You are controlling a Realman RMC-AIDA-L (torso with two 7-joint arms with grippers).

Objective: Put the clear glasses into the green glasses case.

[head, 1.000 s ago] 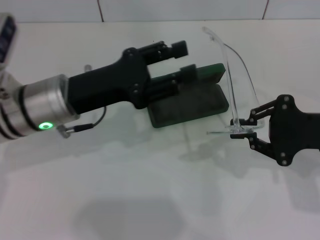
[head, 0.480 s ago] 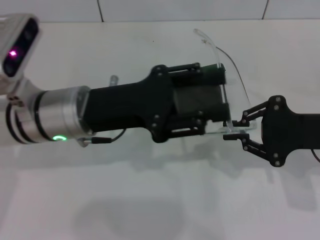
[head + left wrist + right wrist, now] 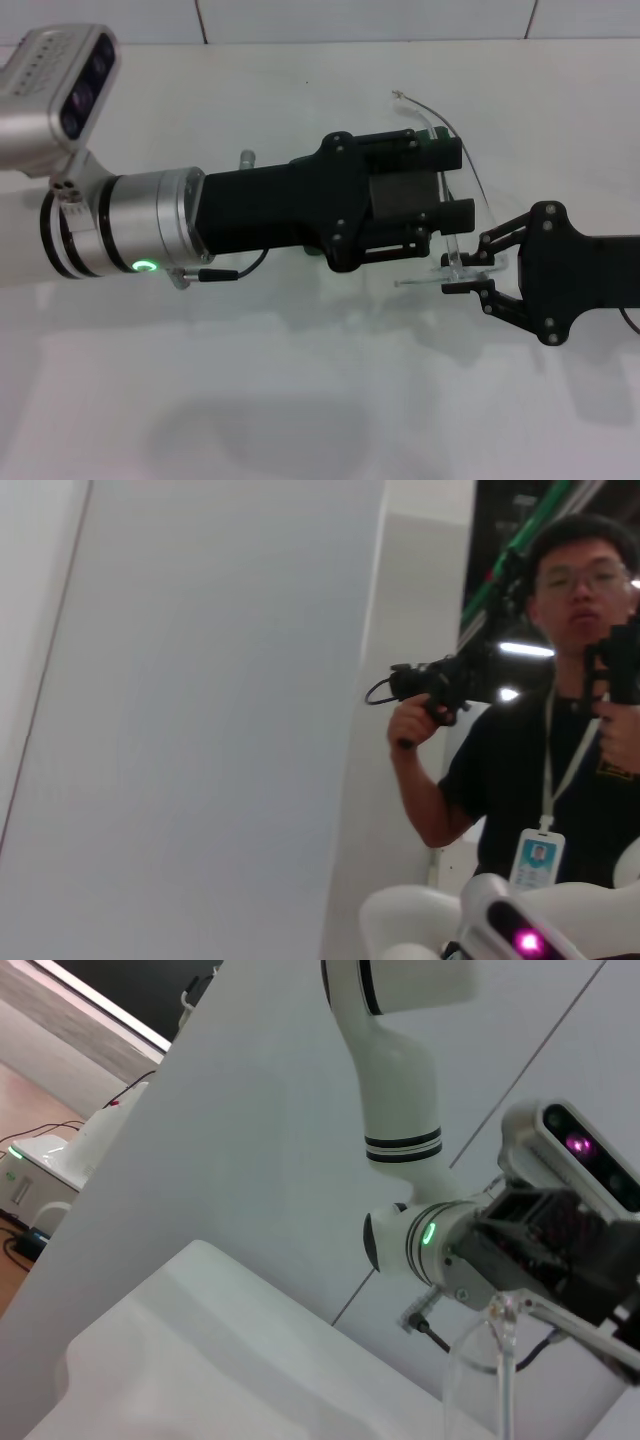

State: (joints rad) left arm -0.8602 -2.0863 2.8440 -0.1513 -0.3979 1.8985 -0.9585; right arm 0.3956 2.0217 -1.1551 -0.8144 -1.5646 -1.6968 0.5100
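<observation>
Head view: left gripper (image 3: 440,205) reaching in from left over centre of white table (image 3: 300,380), fingers spread apart, upper finger (image 3: 425,150) and lower finger (image 3: 445,212) high above green glasses case (image 3: 432,143). Case almost wholly hidden beneath gripper body – only a green strip at far edge visible; open or closed, cannot tell. Contact btwn fingers and case: none.

Right gripper (image 3: 462,277) entering from right, fingertips pressed together on clear glasses (image 3: 452,258) – pinching them at near end, by lower edge of lens. Glasses held up off table, standing roughly on edge; thin arms reaching away toward far side, one clear arm (image 3: 425,110) ending past far edge of case. Glasses partly beneath left gripper's fingertips, on right-hand side of case; overlapping case edge in this view, not lying in it.

Right wrist view: clear glasses (image 3: 490,1380) close to lens, w/ left arm (image 3: 400,1110) – white links, green indicator ring – and its black gripper body behind, wrist camera w/ pink light on top.

Left wrist view: pointing away from table – white panel (image 3: 200,730) and a person (image 3: 560,730) holding a camera rig (image 3: 450,680). Neither case nor glasses in that view.
</observation>
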